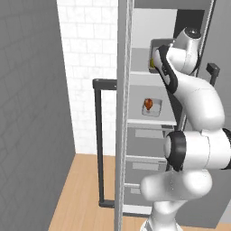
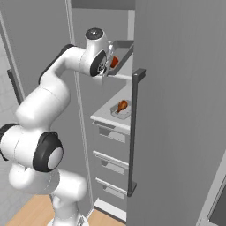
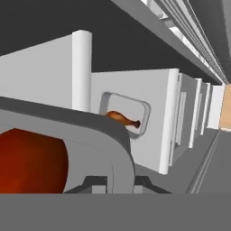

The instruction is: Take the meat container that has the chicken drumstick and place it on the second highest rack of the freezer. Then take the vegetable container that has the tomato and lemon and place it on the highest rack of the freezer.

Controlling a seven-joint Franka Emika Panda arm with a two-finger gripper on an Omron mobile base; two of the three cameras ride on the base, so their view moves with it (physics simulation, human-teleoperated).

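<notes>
Your pincer is clamped on the near rim of the vegetable container, at the front edge of the highest rack, tomato and lemon inside. Below, the meat container lies mid-shelf, chicken drumstick's bone pointing toward you. Beside your arm stands the freezer's open door.

I count one freezer ahead of me, with two pale shelves inside it and three grey drawers below them. There are two trays in the freezer: one meat container on the lower shelf, carrying one chicken drumstick, and one vegetable container on the upper shelf, with one tomato and one lemon. I count two long dark door handles.
</notes>
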